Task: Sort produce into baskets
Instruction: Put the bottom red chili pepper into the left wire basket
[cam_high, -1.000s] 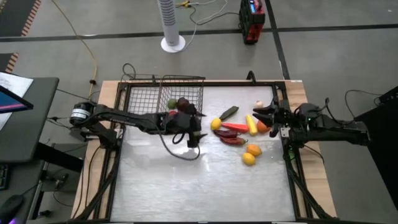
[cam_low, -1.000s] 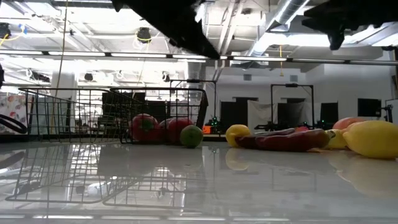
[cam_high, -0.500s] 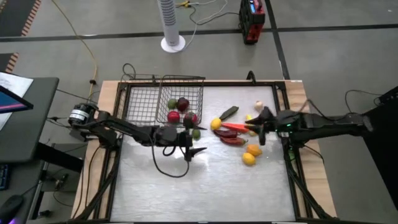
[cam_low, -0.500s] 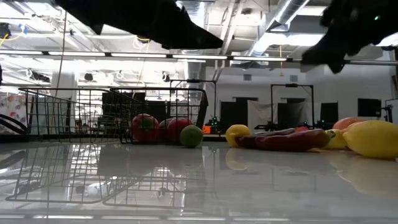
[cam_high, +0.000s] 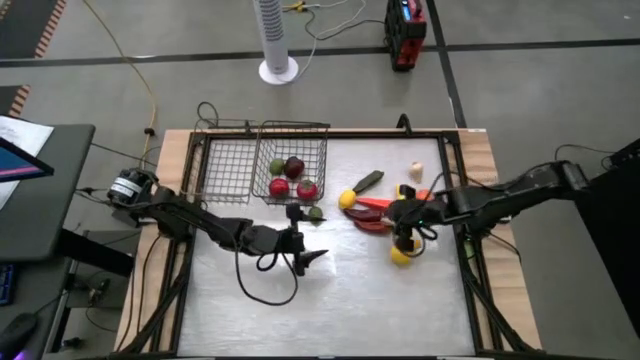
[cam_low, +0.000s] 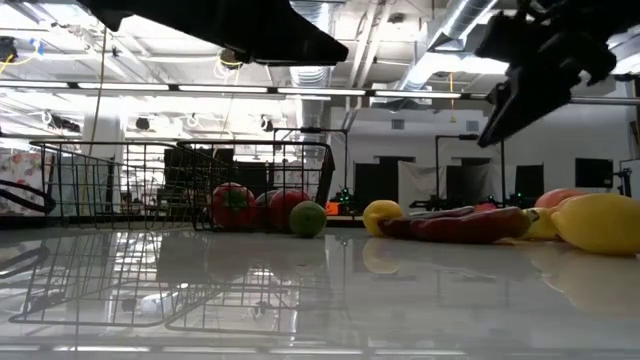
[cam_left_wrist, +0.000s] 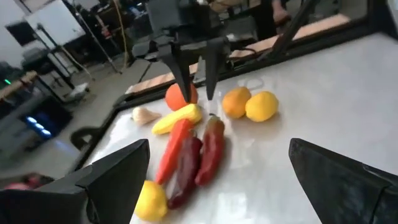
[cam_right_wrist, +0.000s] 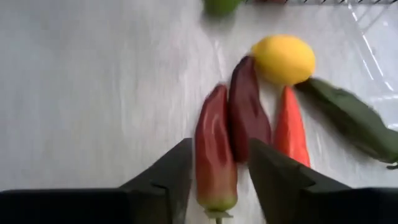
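My right gripper (cam_high: 399, 218) is open and points down above the pile of produce at the table's right. In the right wrist view its fingers stand either side of the stem end of a long red pepper (cam_right_wrist: 214, 155), clear of it; the left wrist view shows the gripper (cam_left_wrist: 198, 93) above the pile. Beside the pepper lie a dark red one (cam_right_wrist: 247, 106), an orange-red one (cam_right_wrist: 290, 127), a lemon (cam_right_wrist: 283, 59) and a long dark green one (cam_right_wrist: 351, 118). My left gripper (cam_high: 306, 258) is open and empty near the table's middle. The deeper basket (cam_high: 292, 150) holds several round fruits.
The shallower basket (cam_high: 226, 165) adjoins the deeper one on its left. A green round fruit (cam_high: 315, 212) lies on the table just outside the baskets. An orange (cam_high: 406, 240) and a yellow fruit (cam_high: 400, 257) lie near the right gripper. Bare table stretches toward the near edge.
My right gripper has swung from the table's right edge toward the left and now hangs over the long peppers. My left gripper has drawn back from the deeper basket toward the near edge, uncovering the fruits in the basket.
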